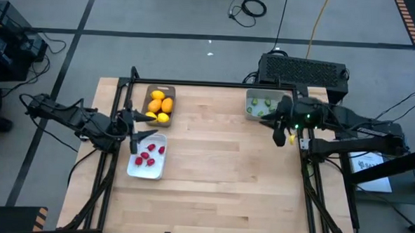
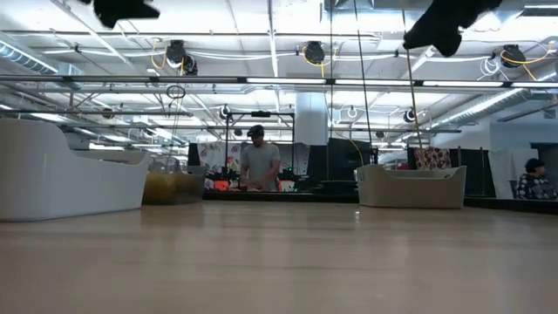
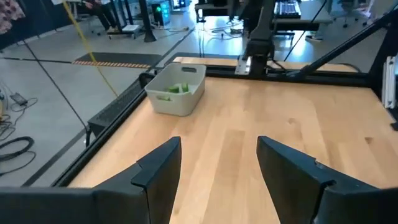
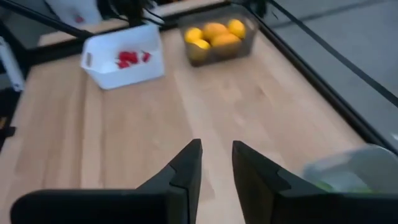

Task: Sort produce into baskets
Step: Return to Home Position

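High view: three baskets, three lemons, two orange fruits, roughly five berries.

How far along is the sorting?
Sorted: lemons and orange fruits in the brown tray, berries in the white tray, green pieces in the grey bin, none loose. In hand: nothing; left gripper by the trays, right gripper by the bin, both empty. Left: only parking the arms.

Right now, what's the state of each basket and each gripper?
Grey-brown basket: holds yellow lemons and orange fruits.
White basket: holds red berries.
Pale grey bin: holds green pieces.
Left gripper: partly open, empty, raised beside the white basket.
Right gripper: slightly open, empty, raised beside the pale grey bin.
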{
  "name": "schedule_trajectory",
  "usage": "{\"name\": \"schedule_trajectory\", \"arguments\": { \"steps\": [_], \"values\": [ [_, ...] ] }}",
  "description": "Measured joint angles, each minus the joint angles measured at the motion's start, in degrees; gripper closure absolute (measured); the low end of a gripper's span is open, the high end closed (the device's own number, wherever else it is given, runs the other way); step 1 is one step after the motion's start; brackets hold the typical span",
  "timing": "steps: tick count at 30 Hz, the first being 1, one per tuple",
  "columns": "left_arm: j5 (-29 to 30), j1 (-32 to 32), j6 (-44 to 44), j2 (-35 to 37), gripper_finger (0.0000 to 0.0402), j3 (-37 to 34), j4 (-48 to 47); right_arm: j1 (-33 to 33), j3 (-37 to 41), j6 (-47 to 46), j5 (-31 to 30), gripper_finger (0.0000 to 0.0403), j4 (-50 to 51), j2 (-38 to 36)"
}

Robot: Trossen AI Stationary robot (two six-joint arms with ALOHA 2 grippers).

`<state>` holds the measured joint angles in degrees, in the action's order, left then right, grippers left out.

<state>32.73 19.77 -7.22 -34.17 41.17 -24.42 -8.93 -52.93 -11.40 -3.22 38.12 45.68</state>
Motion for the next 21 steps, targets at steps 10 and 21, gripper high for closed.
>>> {"name": "schedule_trajectory", "arguments": {
  "steps": [10, 21],
  "values": [
    [1.9, 0.0, -1.3, 13.0, 0.0183, -16.3, 10.0, 4.1, 21.5, -3.3, 0.1, 0.0346, -25.9, -5.6],
    [-4.3, -5.5, -1.4, 16.7, 0.0183, -31.0, 27.2, 5.3, 36.4, -3.1, 6.7, 0.0361, -59.9, -4.9]
  ]
}}
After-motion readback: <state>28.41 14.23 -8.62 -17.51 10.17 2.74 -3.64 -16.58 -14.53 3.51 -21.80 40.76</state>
